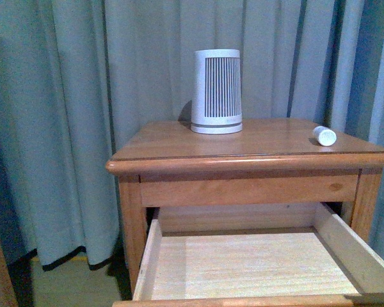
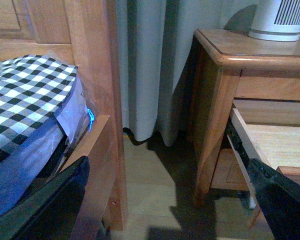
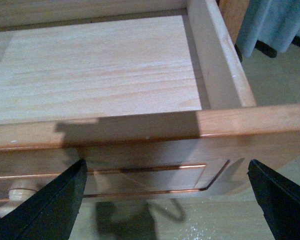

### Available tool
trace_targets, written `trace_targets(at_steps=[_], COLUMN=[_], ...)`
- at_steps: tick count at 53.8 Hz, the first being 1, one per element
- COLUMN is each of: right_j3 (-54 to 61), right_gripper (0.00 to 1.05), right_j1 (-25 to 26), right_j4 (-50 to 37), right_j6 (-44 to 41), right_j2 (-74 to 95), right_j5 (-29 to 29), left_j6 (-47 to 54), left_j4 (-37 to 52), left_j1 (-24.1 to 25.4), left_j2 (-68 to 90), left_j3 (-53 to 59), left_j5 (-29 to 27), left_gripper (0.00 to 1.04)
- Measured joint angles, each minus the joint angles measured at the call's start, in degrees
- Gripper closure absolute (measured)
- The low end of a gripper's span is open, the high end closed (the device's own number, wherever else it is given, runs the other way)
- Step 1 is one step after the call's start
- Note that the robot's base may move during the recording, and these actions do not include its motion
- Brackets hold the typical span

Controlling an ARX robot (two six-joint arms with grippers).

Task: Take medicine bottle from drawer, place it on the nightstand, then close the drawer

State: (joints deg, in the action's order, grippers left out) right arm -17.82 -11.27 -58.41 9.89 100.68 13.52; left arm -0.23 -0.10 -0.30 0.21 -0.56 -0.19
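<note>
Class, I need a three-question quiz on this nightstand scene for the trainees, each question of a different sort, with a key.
1. True or false: the medicine bottle lies on its side on the nightstand.
2. The drawer is: A) shut B) open and empty C) open, holding the bottle.
3. Which gripper faces the drawer front?

Key: 1 true; 2 B; 3 the right gripper, jaws open.

Nightstand: honey-brown wood, glossy top.
Drawer: honey-brown front, pale bare-wood inside.
Knob: pale cream.
Medicine bottle: plain white.
Tapered device: white, dark vertical slats.
Curtain: grey-blue, dark hem.
Bedding: black-and-white check over blue.
Jaws: black.
</note>
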Motion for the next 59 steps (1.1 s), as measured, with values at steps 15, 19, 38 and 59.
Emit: trace_targets(at_steps=[15,19,38,59], right_j3=[-20.28,-25.11,-45.92,-47.1], right_gripper=[0.07,0.07,0.07,0.07], right_j1=[2.71,2.99,3.67,4.68], right_j4=[4.04,6.03,12.83,11.78], right_j6=[-2.91,-3.19,-3.87,-5.14], right_j2=[14.73,17.0,28.22,29.59], right_j5=[0.04,0.13,0.04,-2.51], left_j6=[-0.02,-0.02,-0.02,0.0], left_j4=[0.0,0.0,0.0,0.0], left_j1=[0.0,0.0,0.0,0.0], left_j2=[0.0,0.0,0.0,0.0], left_j3=[0.0,0.0,0.0,0.0], left_j5=[0.0,0.0,0.02,0.02], left_gripper=[0.07,0.07,0.07,0.07])
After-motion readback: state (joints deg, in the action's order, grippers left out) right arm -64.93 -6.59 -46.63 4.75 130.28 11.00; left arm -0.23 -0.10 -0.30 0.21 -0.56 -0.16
